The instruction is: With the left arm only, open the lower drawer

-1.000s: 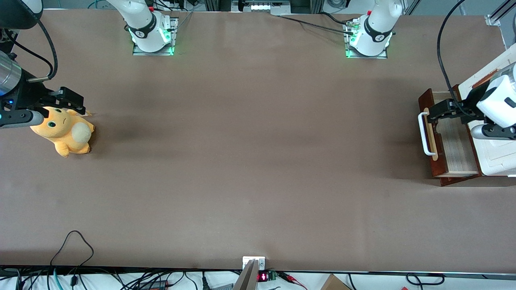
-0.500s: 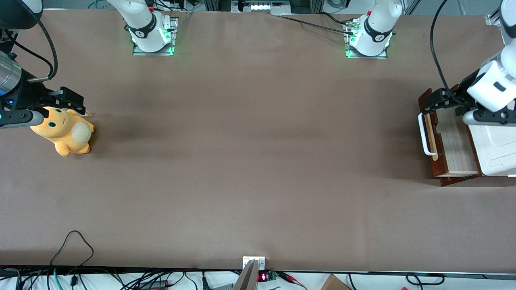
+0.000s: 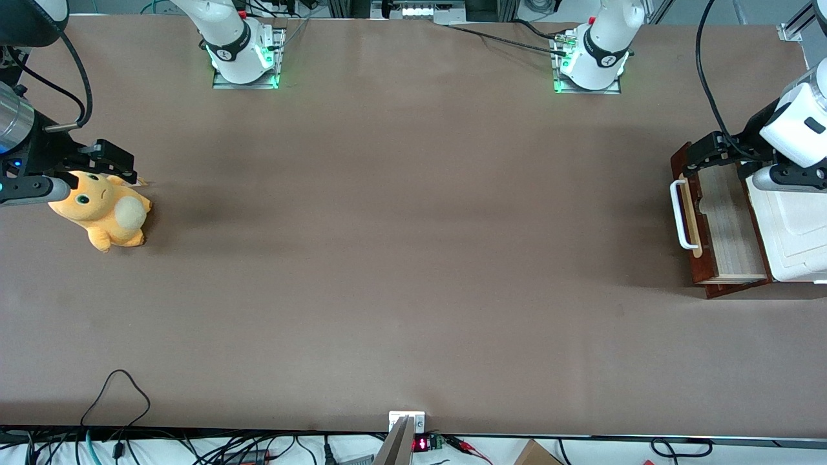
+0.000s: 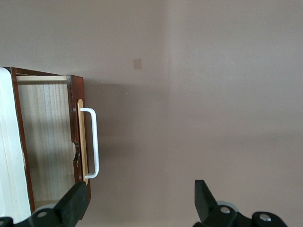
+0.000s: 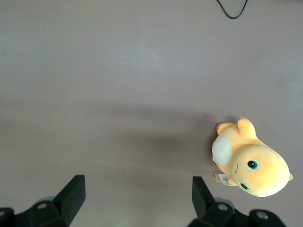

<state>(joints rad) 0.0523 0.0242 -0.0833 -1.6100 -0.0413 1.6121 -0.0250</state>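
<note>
At the right edge of the front view, the lower drawer (image 3: 718, 223) stands pulled out, with the gripper (image 3: 696, 161) raised above its farther corner.

The left arm (image 3: 796, 132) reaches in from the right edge; the fingers (image 4: 73, 204) are spread apart and hold nothing — clear of the white loop handle (image 3: 680, 215). The drawer's pale wood inside lies bare, and its dark reddish-brown front faces the middle of the brown desk (image 3: 400, 245). Near the left edge of the front view — toward the parked arm's end — an orange plush toy (image 3: 103, 211) lies on the desk.
</note>
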